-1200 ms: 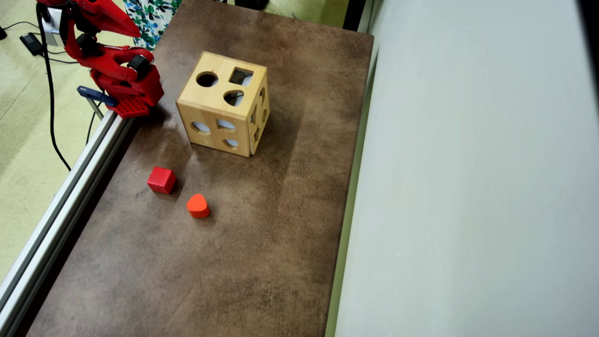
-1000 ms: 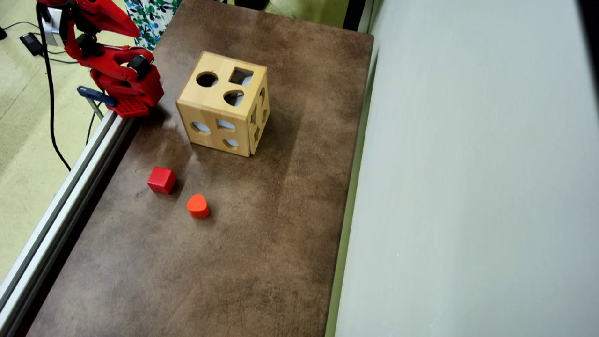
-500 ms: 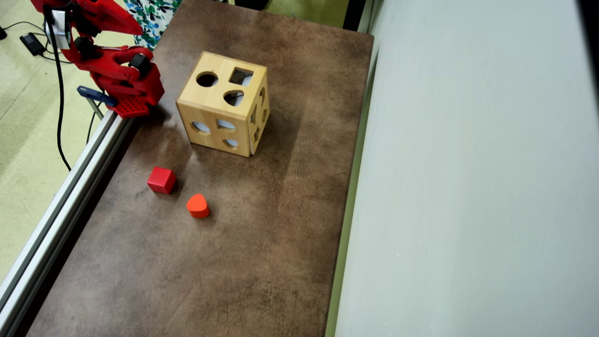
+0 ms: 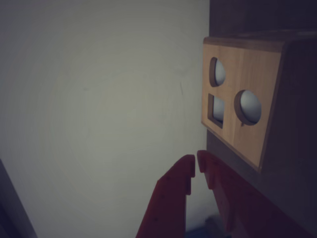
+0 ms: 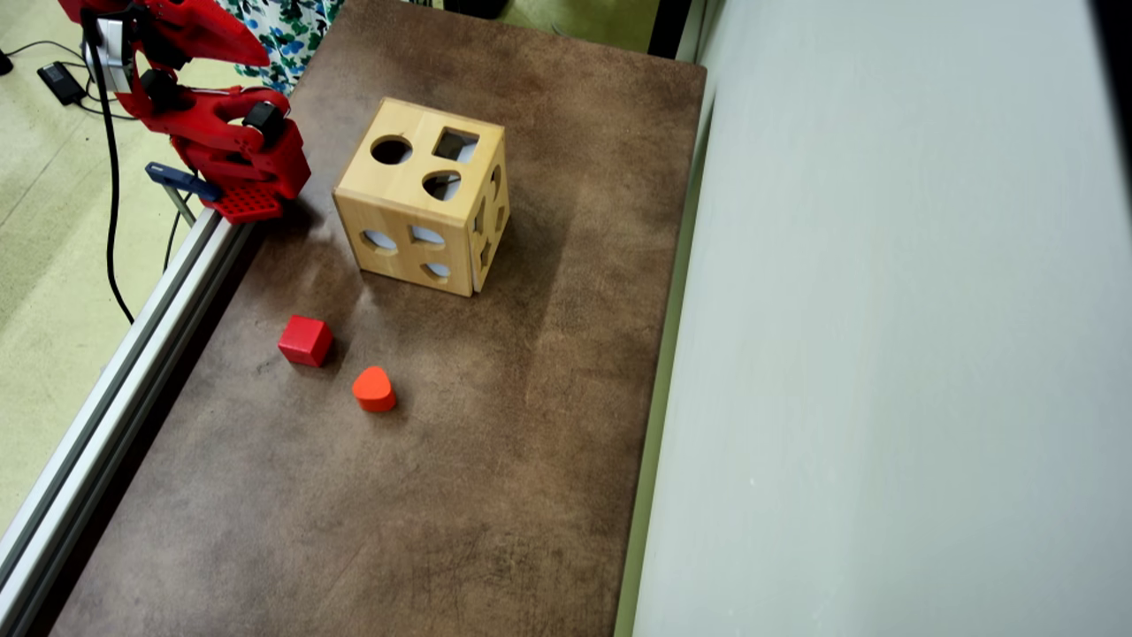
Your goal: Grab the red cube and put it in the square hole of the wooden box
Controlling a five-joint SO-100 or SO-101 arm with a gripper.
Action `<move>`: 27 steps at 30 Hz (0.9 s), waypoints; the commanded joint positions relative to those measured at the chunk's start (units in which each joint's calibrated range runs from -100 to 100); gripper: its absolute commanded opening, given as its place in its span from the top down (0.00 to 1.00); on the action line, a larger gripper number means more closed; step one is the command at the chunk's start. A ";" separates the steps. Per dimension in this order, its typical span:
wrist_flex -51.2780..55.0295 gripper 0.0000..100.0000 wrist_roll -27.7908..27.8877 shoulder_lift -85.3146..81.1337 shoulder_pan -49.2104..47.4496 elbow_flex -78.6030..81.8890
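Note:
In the overhead view the red cube (image 5: 305, 341) sits on the brown table near its left edge, in front of the wooden box (image 5: 424, 208). The box's top face has a square hole (image 5: 455, 144) beside two rounded holes. The red arm (image 5: 221, 133) is folded at the table's far left corner, well away from the cube. In the wrist view my gripper (image 4: 196, 163) is shut and empty, its red fingertips almost touching, beside the box (image 4: 242, 104) with its square hole (image 4: 216, 110). The cube does not show in the wrist view.
An orange rounded block (image 5: 373, 389) lies just right of the cube. A pale wall (image 5: 884, 354) runs along the table's right side. A metal rail (image 5: 133, 354) borders the left edge. Cables hang by the arm's base.

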 commanded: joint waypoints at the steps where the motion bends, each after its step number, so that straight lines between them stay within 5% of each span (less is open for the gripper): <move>1: 0.33 0.98 -0.15 0.09 -0.12 0.13; 13: 0.33 0.98 -0.15 3.24 -0.19 0.04; 27: 0.25 0.98 0.34 47.40 -0.04 -15.53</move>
